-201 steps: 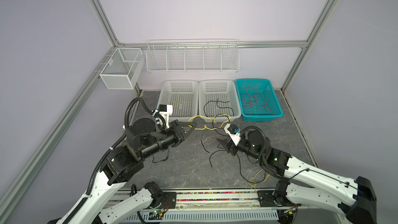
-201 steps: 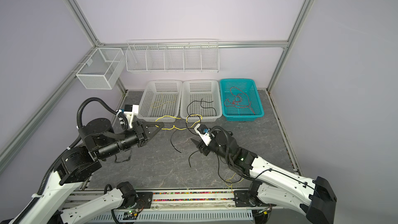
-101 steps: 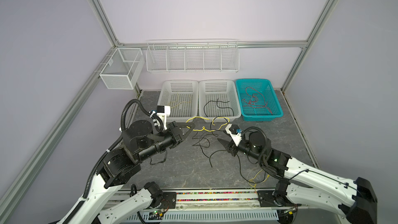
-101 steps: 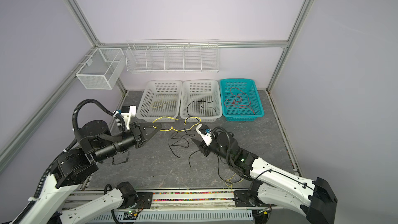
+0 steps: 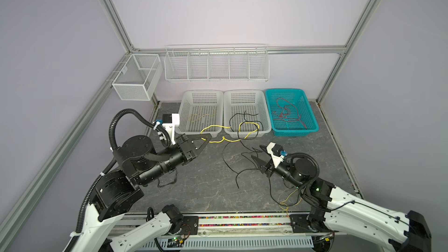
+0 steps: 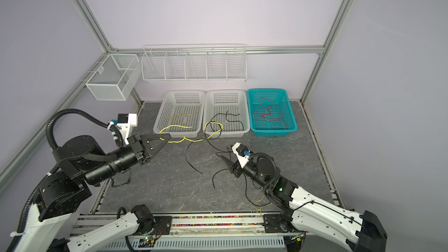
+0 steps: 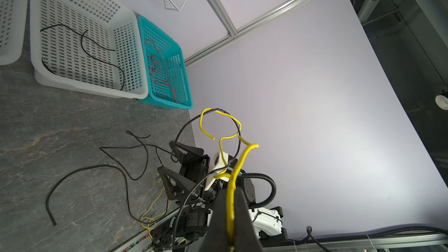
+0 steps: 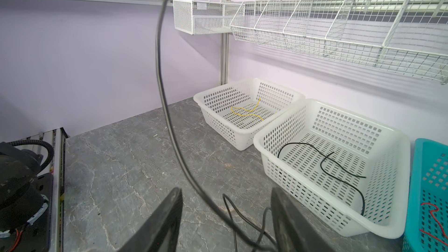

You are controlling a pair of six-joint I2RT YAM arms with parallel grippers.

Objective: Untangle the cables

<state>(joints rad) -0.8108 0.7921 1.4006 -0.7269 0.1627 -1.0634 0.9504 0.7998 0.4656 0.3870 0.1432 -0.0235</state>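
My left gripper (image 5: 208, 137) (image 6: 169, 137) (image 7: 230, 191) is shut on a yellow cable (image 5: 252, 123) (image 6: 194, 140) (image 7: 243, 157), held above the table in front of the white baskets. The yellow cable loops, and a black cable (image 5: 239, 134) (image 7: 238, 139) threads through the loop and hangs down. More black cables (image 5: 228, 164) (image 6: 191, 163) (image 7: 97, 167) lie loose on the table. My right gripper (image 5: 258, 152) (image 6: 227, 153) (image 8: 226, 191) stands open low over these strands. A black cable (image 8: 169, 127) runs between its fingers, and they do not pinch it.
Three baskets line the back: a white basket (image 5: 184, 107) with a yellow cable (image 5: 201, 115), a white basket (image 5: 264, 107) with a black cable (image 5: 244, 117), and a teal basket (image 5: 308, 110) with red cables (image 5: 286, 112). Wire racks (image 5: 215, 64) hang on the wall. A thin yellow wire (image 5: 288, 202) lies by the front rail.
My left gripper has drawn back to the left with the yellow cable. The right gripper's jaws have stayed open, roughly in the same place.
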